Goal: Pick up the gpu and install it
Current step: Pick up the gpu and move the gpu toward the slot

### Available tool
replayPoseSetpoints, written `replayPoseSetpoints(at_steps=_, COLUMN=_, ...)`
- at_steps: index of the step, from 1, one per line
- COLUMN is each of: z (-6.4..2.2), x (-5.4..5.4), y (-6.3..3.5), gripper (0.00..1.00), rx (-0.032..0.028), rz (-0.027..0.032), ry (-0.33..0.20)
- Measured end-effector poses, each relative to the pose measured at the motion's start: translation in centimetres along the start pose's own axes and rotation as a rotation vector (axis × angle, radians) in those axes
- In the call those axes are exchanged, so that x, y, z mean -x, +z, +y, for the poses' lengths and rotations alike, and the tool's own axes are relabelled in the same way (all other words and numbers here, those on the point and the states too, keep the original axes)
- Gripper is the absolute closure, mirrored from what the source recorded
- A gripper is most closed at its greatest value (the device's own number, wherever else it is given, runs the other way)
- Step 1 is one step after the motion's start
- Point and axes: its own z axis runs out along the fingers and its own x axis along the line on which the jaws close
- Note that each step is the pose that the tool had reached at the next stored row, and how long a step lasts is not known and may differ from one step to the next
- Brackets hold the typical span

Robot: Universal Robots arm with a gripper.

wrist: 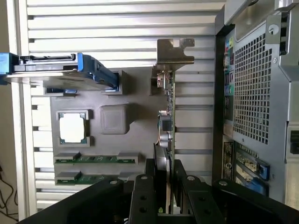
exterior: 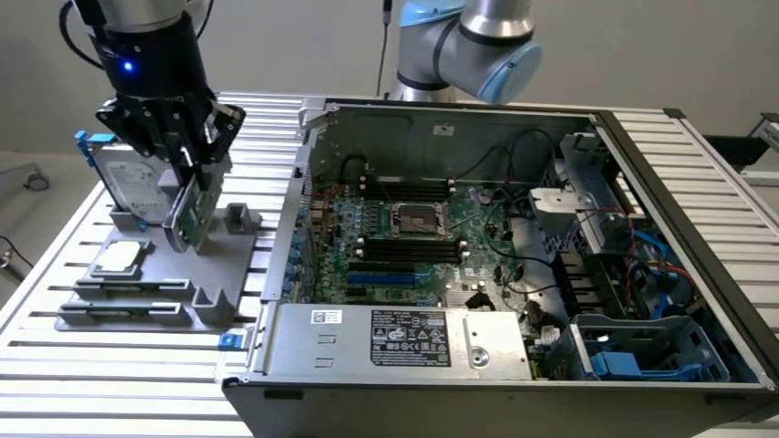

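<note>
The gpu (exterior: 184,214) is a thin green card seen edge-on, standing upright over the grey holder (exterior: 225,297) at the exterior view's left. My gripper (exterior: 189,169) comes down onto its top edge and is shut on it. In the wrist view the gpu (wrist: 166,126) runs away from the camera with its silver bracket (wrist: 174,52) at the far end. My black fingers (wrist: 144,196) press on both of its sides, and my gripper (wrist: 164,201) hides the card's near end. Whether the card's lower edge still touches the holder I cannot tell.
A silver hard drive with blue rails (exterior: 122,178) (wrist: 56,73) stands beside the gpu. A square chip (wrist: 72,127) and two memory sticks (wrist: 96,158) lie on the holder. The open computer case (exterior: 319,123) (wrist: 257,93) stands close by, with blue slots (exterior: 383,278) on its motherboard.
</note>
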Motion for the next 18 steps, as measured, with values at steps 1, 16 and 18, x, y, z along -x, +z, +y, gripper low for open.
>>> replayPoseSetpoints(at_steps=1, z=0.01, x=0.3, y=-0.46, gripper=0.73, rx=0.0000, rz=0.0015, ry=0.000)
replayPoseSetpoints(at_steps=16, z=0.26, x=6.5, y=-7.58, gripper=0.73, rx=0.0000, rz=0.0189, ry=0.000)
replayPoseSetpoints(at_steps=18, z=0.29, x=7.4, y=-8.43, gripper=0.73, rx=0.0011, rz=0.0206, ry=0.000)
